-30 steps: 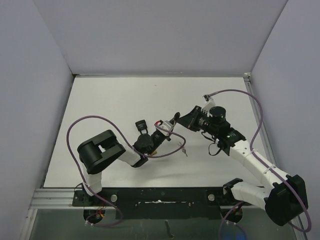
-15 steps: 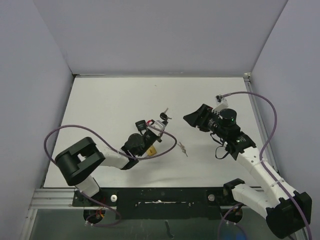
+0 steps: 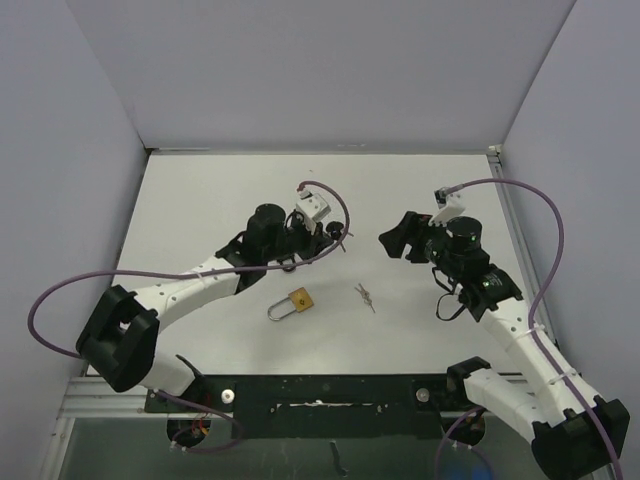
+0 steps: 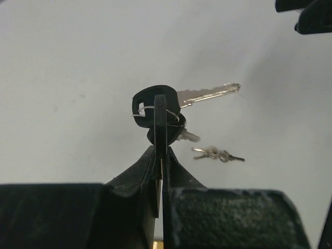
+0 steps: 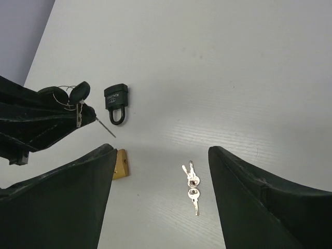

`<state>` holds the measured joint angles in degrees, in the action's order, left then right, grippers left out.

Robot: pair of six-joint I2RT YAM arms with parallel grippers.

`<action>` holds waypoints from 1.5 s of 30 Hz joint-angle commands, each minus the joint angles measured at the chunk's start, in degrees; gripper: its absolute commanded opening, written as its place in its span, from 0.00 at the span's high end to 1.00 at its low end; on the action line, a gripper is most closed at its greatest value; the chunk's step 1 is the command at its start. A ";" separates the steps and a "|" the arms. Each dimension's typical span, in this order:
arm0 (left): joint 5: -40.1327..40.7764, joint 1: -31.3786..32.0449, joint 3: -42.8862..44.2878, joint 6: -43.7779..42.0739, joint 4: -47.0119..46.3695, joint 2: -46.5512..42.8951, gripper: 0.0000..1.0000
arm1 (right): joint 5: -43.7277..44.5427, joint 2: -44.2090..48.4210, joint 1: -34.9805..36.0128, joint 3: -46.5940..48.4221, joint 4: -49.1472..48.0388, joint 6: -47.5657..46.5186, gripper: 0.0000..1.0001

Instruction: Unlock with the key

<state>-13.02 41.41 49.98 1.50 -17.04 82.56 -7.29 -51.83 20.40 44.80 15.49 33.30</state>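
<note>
Black-headed key is pinched in our left pincer, tips pressed together on its head, blade pointing right, held off the counter near the middle. Our right pincer hangs spread and empty, just right of it. Nearer us, a brass padlock lies flat, with a key bunch to its right. A black padlock lies by the held key.

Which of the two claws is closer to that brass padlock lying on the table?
Left. The left gripper, shut on a black-headed key, is just beyond the brass padlock; the open right gripper is farther off, beyond and to its right.
</note>
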 commanded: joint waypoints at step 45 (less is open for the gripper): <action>-30.34 -1.63 23.67 0.77 18.72 20.20 1.00 | -31.83 -5.14 -8.80 -6.94 -28.82 -13.08 0.39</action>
<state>-47.77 38.94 74.46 4.54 8.27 103.22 -37.74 -55.72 11.33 37.17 -6.63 23.22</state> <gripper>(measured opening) 0.018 0.612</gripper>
